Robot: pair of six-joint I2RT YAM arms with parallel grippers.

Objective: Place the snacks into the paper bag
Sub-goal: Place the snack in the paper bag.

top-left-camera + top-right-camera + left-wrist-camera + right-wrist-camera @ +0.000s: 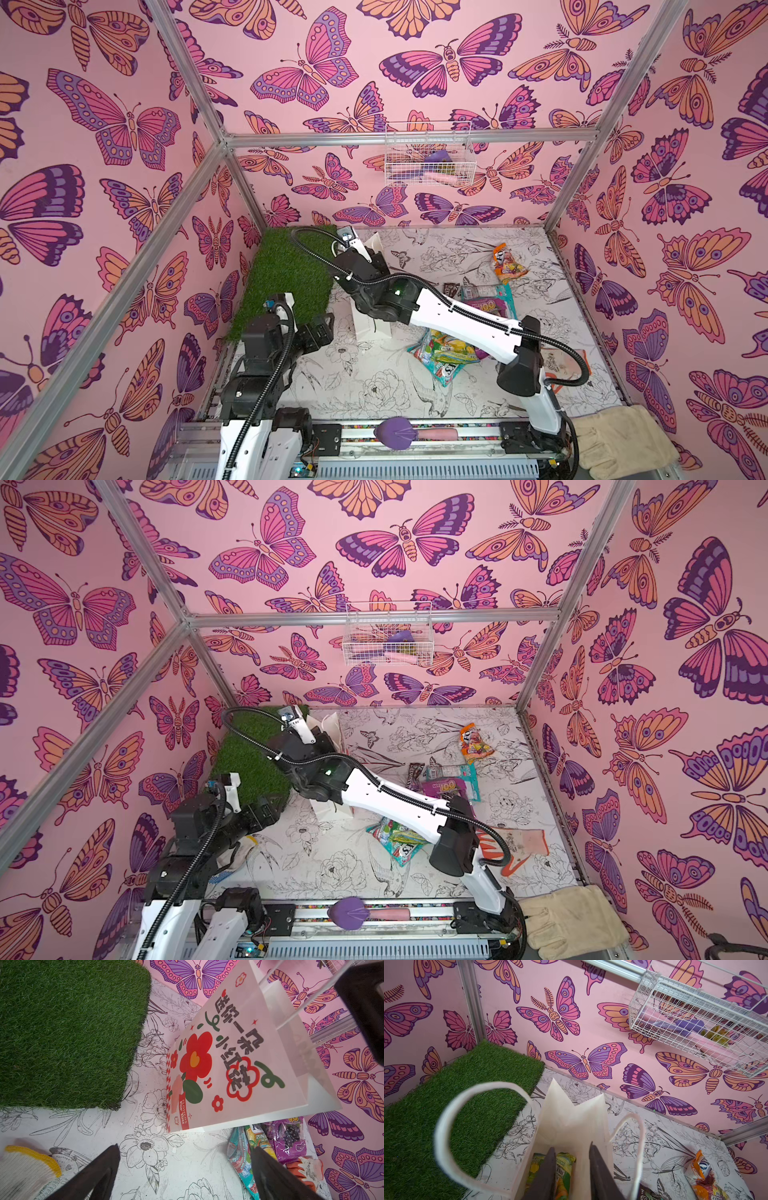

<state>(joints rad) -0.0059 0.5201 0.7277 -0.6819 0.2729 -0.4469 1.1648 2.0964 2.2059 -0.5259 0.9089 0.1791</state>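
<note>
At ten o'clock on the tabletop [365, 399], a green grass mat [286, 278] is being seen lying flat in the back corner. At nine o'clock, by the mat's near end, the left gripper [185, 1174] is being held above the printed surface. Its fingers [99, 1172] are being held wide apart with nothing between them, and a knitted glove [25, 1167] with a yellow cuff is being seen near them.

Just at three o'clock of the mat, the paper bag [228, 1068] is being seen standing, with its red flower turned towards the left arm. The right gripper [573, 1169] is being held over the bag's open mouth, between the two cord handles [439, 1134]. Its fingers [600, 1174] are being held narrowly parted, with nothing pinched between them. A green-yellow packet [563, 1167] is being seen inside the bag, under one finger.

At five o'clock of the bag, a pile of snacks [444, 353] is being partly covered by the right forearm: teal and green-yellow packets with a purple grape bag [291, 1138]. At three o'clock of the bag, a brown bar [451, 288] and a purple packet [484, 305] are being seen lying close together. At one o'clock of the tabletop, an orange packet [507, 264] is being seen apart from the rest.

At four o'clock, an orange glove [523, 839] is being partly hidden by the right arm. At five o'clock, a pale work glove [619, 440] is being seen at the tabletop's near corner.
</note>
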